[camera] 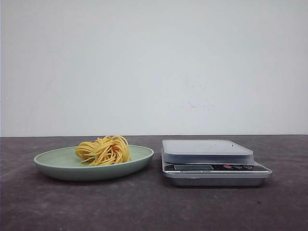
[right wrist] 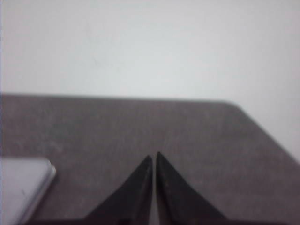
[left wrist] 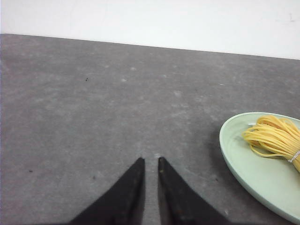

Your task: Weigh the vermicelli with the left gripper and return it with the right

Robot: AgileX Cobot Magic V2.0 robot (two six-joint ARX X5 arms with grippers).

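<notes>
A yellow nest of vermicelli (camera: 104, 150) lies in a pale green plate (camera: 57, 161) on the left of the dark table. To its right stands a silver kitchen scale (camera: 211, 168) with a bare weighing platform (camera: 207, 147). Neither arm shows in the front view. The left wrist view has my left gripper (left wrist: 151, 159) low over bare table, its black fingers a narrow slit apart with nothing between them; the plate (left wrist: 253, 176) and vermicelli (left wrist: 274, 137) lie off to one side of it. My right gripper (right wrist: 153, 154) is shut and empty, beside a corner of the scale (right wrist: 21, 192).
A plain white wall backs the table. In the right wrist view the table's edge (right wrist: 267, 136) runs diagonally past the gripper. Dark table surface (camera: 154, 207) stretches in front of the plate and the scale.
</notes>
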